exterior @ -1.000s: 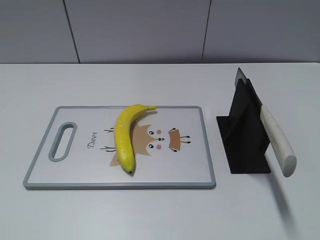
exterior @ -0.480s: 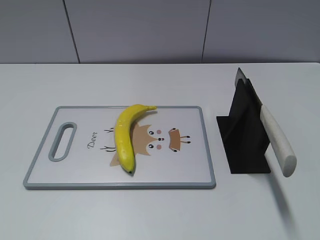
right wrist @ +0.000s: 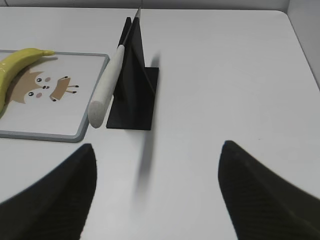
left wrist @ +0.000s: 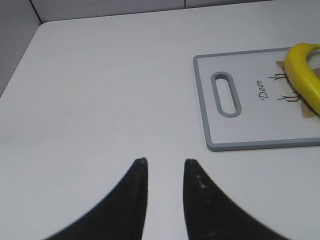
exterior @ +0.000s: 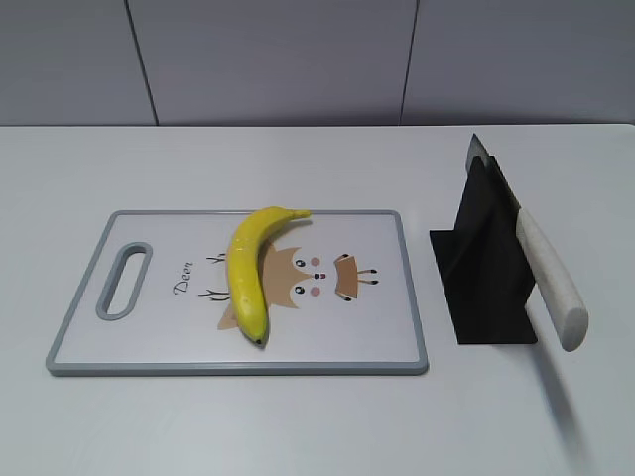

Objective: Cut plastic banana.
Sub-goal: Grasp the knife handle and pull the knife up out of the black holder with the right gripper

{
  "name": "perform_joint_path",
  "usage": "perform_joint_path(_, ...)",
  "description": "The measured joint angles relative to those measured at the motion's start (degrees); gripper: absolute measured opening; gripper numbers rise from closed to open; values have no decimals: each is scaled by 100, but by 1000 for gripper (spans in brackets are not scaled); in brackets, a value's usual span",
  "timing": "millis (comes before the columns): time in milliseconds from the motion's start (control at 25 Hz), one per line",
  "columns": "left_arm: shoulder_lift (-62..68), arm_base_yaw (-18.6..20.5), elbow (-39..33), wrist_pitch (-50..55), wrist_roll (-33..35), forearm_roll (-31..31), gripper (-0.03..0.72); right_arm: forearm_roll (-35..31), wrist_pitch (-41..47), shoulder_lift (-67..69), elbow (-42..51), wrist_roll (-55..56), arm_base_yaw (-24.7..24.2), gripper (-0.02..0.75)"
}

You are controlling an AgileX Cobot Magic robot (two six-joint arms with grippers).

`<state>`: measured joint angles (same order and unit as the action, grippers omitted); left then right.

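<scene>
While neither arm shows in the exterior view, each wrist camera shows its own gripper well above the white table (exterior: 298,426). The left gripper (left wrist: 164,162) has its two dark fingers standing a narrow gap apart with nothing between them, so it is slightly open and empty, hovering over bare table. Ahead of it and to its right lies the cutting board (left wrist: 215,125), a white board with a grey rim; the board's slotted handle (left wrist: 225,94) is the nearest part to this gripper. Further right, at the edge of that view, the plastic banana (left wrist: 306,70) rests on the board.

The right gripper (right wrist: 157,195) is spread wide, its fingers (right wrist: 52,197) far apart at the two lower corners of the view, holding nothing. Ahead of it and a little to its left stands a black knife stand (right wrist: 132,85) on the table, just beside the board's right edge. A knife (right wrist: 107,87) with a pale handle sits in the stand, handle slanting down toward the gripper, blade up and away. Well to the left of this gripper, past the stand, the plastic banana lies across the deer drawing (exterior: 317,278) on the board, its stem toward the far edge and its dark tip toward the near edge.
</scene>
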<state>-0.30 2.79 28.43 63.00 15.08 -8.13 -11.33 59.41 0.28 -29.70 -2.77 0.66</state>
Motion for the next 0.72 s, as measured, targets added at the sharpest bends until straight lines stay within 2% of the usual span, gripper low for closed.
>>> perform_joint_path(600, 0, 0, 0, 0, 0, 0, 238, -31, 510, 2083, -947, -145, 0, 589)
perform_joint_path(720, 0, 0, 0, 0, 0, 0, 304, -18, 602, 2484, -1174, -250, 0, 589)
